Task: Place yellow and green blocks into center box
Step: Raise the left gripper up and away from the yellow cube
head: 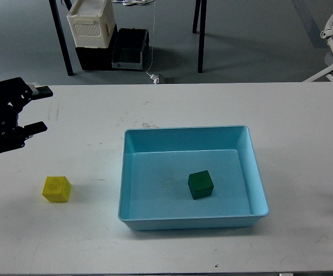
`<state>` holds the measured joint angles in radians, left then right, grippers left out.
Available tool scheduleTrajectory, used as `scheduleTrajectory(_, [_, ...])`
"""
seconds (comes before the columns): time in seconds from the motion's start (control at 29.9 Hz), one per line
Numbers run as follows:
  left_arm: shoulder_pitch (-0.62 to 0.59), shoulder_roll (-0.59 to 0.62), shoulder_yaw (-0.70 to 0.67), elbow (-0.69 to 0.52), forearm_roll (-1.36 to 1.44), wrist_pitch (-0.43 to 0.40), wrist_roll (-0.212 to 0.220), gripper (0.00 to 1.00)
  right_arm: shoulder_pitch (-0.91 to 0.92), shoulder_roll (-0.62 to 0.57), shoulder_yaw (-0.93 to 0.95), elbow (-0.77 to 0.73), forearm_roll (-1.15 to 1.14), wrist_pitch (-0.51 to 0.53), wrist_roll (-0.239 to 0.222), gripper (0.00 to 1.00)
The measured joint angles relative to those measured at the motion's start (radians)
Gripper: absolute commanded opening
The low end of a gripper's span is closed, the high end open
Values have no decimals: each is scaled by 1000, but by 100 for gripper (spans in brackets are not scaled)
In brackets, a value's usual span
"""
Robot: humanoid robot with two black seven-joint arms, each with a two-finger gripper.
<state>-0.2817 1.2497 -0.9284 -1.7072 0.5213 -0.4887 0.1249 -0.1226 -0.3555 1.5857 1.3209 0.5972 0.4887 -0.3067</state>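
Head view: green block (201, 184) sits inside blue tray (257, 172), yellow block (56, 189) left of tray, my left gripper (38, 108) spread empty, ready to grab it.

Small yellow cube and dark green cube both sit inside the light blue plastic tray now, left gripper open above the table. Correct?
Not quite. In the head view only the dark green cube sits inside the light blue plastic tray; the small yellow cube rests on the white table left of it. The left gripper is open.

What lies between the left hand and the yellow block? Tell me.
Nothing. In the head view, only bare white table separates the open left hand from the yellow block; the hand sits above the block in the picture, apart from it.
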Motion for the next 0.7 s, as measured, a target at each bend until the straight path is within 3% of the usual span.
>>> scheduleTrajectory(0.27, [-65,6,76,70,193,0,1,100,0,2,2,0,0,0,0,100])
scheduleTrajectory(0.5, [-129,1,148,97,183,0,-2,100,-4,0,1,-1,-1,0,0,100])
scheduleTrajectory(0.6, [-135,4,151,95,121,0,15,100,-5,-7,1,-2,-1,0,-1,100])
scheduleTrajectory(0.7, [-138,11,139,95,21,0,68,100,-4,-10,0,-2,-1,0,-2,100])
